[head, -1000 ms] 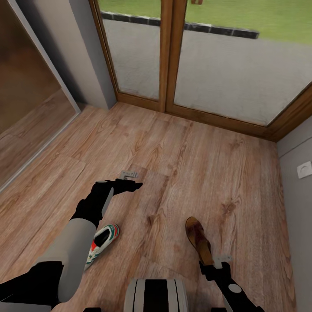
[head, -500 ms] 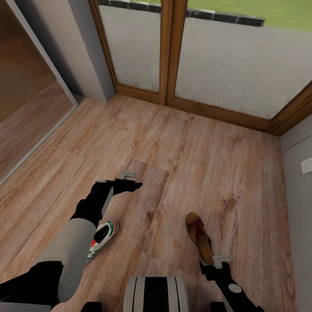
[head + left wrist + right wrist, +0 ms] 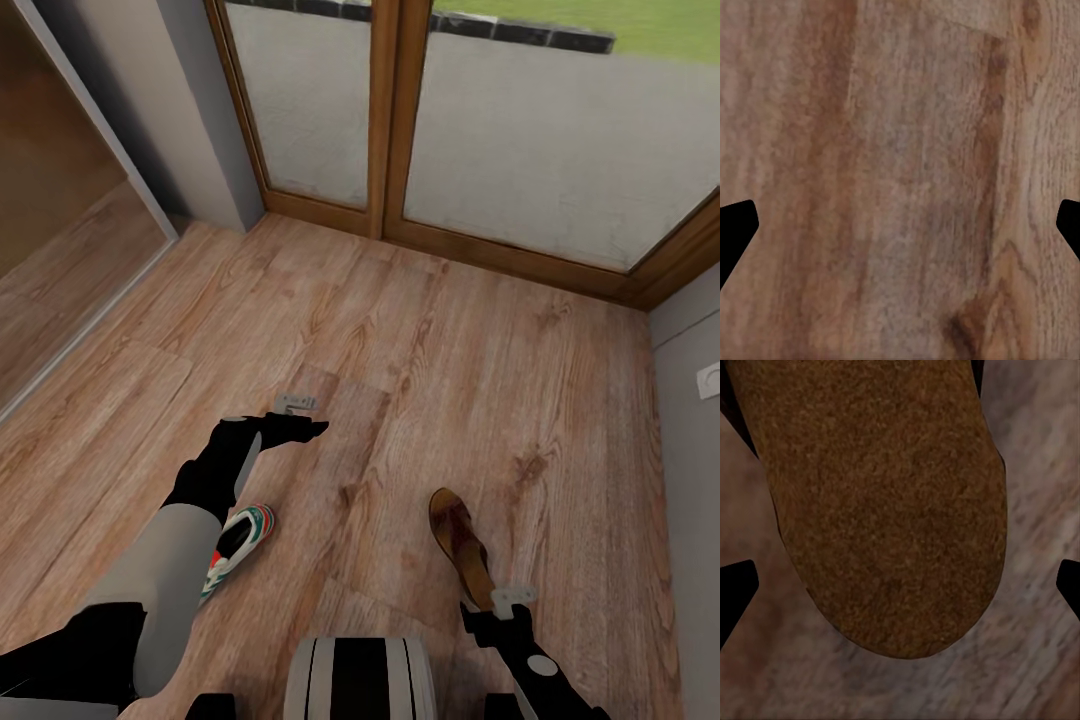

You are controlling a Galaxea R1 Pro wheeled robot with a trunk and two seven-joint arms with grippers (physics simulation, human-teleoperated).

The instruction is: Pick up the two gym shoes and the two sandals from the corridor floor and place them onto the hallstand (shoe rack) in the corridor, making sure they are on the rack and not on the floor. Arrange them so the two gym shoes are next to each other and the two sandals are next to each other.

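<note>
One white gym shoe [image 3: 240,545] with green and red trim lies on the wood-plank corridor floor [image 3: 420,340], partly hidden behind my left forearm. My left gripper [image 3: 296,413] hovers open beyond that shoe; in the left wrist view the left gripper [image 3: 900,232] has bare floor [image 3: 907,150] between its fingertips. A brown sandal [image 3: 460,548] lies to the right. My right gripper [image 3: 512,598] is open just above the sandal's near end, and the tan footbed [image 3: 885,502] shows close up in the right wrist view. The hallstand is out of view.
A wood-framed glazed door [image 3: 385,120] closes the far end. A mirrored sliding door [image 3: 60,200] runs along the left. A grey wall with a white socket [image 3: 712,380] stands at the right. My base [image 3: 360,680] is at the near edge.
The head camera has shifted slightly, so the whole scene sits a little higher in the picture. Both arms, the shoe and the sandal keep their places.
</note>
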